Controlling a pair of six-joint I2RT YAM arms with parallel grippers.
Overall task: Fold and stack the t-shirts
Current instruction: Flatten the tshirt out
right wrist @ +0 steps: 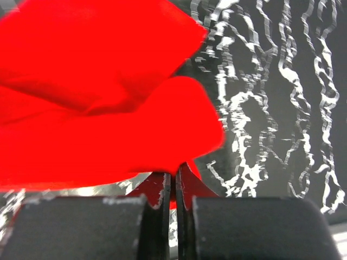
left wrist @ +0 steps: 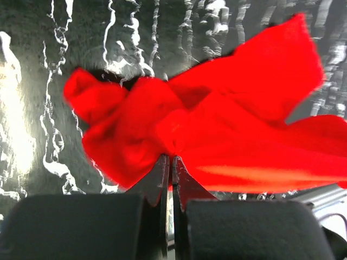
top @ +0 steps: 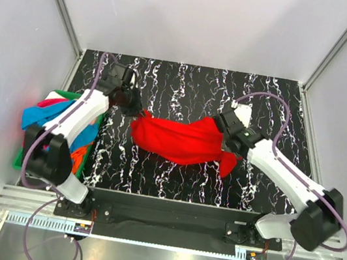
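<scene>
- Item in hand: red t-shirt [top: 181, 141], slung across the middle of the table [top: 187, 83] between both arms, running from 9 o'clock to 3 o'clock in the top view.
- Left gripper [top: 133, 112]: jaws closed tight on a bunched end of the cloth at the shirt's 9 o'clock end. The wrist view shows the tips pressed together with red fabric pinched between them.
- Right gripper [top: 229, 135]: likewise clamped, nipping a fold at the 3 o'clock end, with a loose lobe hanging toward 5 o'clock.
- Step, as I judge it: spreading the garment out ahead of the first fold. It is not yet flat and no fold is made.
- Next move, as I judge it: draw the two ends apart toward 9 and 3, then lower evenly so the body lies smooth. A pull that is too hard risks slipping a pinch.
- Material: soft, thin knit, matte, saturated red. It is rumpled into deep creases and sags in the middle. I cannot tell whether the belly touches the table.
- Surface: black, white-veined marble pattern, slightly glossy.
- Stock waiting: pile of t-shirts [top: 35, 116] in blue, pink and orange, heaped loosely on a green container [top: 67, 95] at the table's 9 o'clock edge, beneath the left arm.
</scene>
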